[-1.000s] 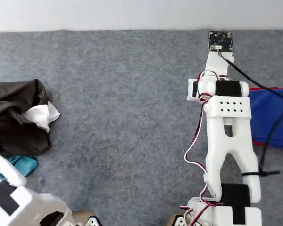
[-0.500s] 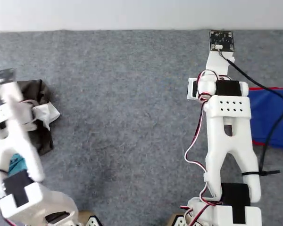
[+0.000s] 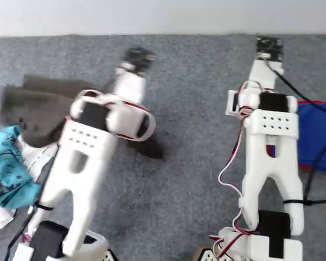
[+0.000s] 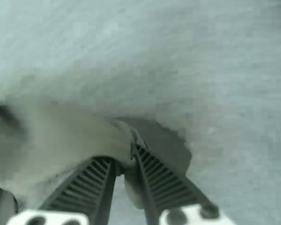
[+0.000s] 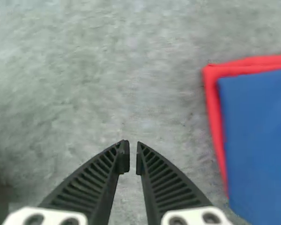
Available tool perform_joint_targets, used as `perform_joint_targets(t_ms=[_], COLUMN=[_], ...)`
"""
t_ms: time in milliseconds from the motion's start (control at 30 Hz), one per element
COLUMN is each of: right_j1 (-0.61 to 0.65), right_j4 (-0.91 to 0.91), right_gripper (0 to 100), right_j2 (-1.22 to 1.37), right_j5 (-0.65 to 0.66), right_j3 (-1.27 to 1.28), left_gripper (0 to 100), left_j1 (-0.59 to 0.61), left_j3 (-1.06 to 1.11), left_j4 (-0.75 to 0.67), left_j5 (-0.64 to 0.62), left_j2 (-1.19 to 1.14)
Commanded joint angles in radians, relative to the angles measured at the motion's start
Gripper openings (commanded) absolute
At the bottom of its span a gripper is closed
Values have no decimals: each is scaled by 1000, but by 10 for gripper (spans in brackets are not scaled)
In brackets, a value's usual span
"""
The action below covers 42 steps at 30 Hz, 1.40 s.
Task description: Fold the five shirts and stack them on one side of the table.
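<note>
The left gripper (image 4: 126,161) has swung from the pile (image 3: 8,179) out over the table (image 3: 195,109) and is pinching the dark shirt (image 3: 38,103), whose length is trailing back toward that pile. The right gripper (image 5: 129,157), nearly closed and empty, is hovering well apart.

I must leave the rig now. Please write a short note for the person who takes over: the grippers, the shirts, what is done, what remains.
Left gripper: jaws shut on the dark shirt, left of the middle of the table.
Right gripper: jaws shut, empty, above bare table beside the stack.
Stack: the blue shirt lies folded on the red shirt, at the right edge in the high view.
Unfolded: the dark shirt, the teal shirt and the white shirt, heaped at the left.
Done: two of five, as it seems.
Left: fold these three and put them on the stack.
</note>
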State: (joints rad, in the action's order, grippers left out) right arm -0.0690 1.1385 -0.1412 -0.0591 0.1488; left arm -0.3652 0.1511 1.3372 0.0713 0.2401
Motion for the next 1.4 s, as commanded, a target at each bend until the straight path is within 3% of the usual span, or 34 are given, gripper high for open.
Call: perform_joint_targets(t_ms=[0,167,367,467,633,700,800,1033,1133,1267,1367], right_j1=[-38,-31,-30,-19,133,232,401,731,797,806,769], right_j4=[10,10,8,18,139,174,200,151,67,53,62], right_gripper=[42,40,43,44,103,149,207,313,377,382,300], right_j2=[-4,-4,2,-1,-4,10,48,251,397,573,608], right_j5=[-6,-6,-5,20,120,123,124,120,120,120,118], right_j3=[-11,46,46,46,35,21,12,-31,-58,-157,-221], left_gripper=[12,43,258,261,261,261,261,261,261,261,260], left_j1=[-216,-373,-354,-133,508,738,893,852,822,818,819], left_j3=[-104,-176,-269,-314,-225,-71,189,507,486,463,490], left_j4=[32,72,173,256,273,163,-68,-440,-459,-459,-466], left_j5=[26,-32,-276,-295,-245,-198,-144,-287,-327,-404,-416], left_j2=[37,-57,-123,-83,-41,-51,-84,-166,-176,-186,-183])
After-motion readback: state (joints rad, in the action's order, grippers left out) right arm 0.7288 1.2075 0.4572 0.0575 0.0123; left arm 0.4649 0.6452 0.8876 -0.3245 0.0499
